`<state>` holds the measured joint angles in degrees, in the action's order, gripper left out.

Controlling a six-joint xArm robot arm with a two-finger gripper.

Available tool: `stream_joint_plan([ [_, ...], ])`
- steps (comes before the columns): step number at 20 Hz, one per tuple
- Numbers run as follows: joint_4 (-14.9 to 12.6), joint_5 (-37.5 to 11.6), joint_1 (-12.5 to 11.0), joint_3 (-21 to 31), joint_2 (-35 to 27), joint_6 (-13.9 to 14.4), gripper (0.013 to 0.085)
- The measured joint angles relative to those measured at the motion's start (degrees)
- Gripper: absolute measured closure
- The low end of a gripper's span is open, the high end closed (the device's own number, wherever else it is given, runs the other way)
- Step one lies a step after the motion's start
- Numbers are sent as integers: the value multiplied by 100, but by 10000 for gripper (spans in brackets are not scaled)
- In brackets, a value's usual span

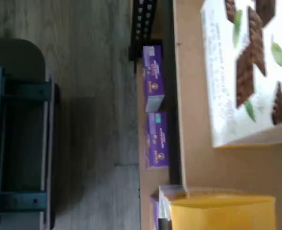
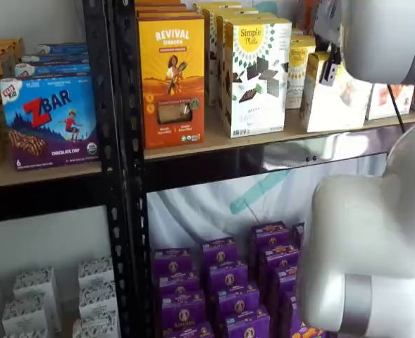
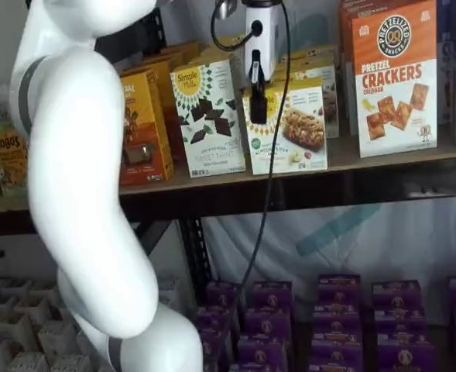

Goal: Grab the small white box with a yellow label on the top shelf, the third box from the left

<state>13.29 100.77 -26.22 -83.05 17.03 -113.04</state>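
The small white box stands on the top shelf, right of the taller Simple Mills box. It is cream-white with a yellow top band, a cookie picture and a small green mark. My gripper hangs from its white body right in front of the box's left front edge. Only one black finger shows, side-on, so I cannot tell whether it is open. In a shelf view the box is partly hidden by my white arm. The wrist view shows a yellow-and-white box beside the Simple Mills box.
An orange Revival box stands left of the Simple Mills box, and a pretzel crackers box stands to the right. More boxes stand behind. Purple boxes fill the lower shelf. A black cable hangs beside the gripper. The black front rail edges the board.
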Motion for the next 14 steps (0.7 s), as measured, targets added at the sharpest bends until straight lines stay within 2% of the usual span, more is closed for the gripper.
stream_joint_plan([
  [14,-97,670,-51,419,774,2,650],
])
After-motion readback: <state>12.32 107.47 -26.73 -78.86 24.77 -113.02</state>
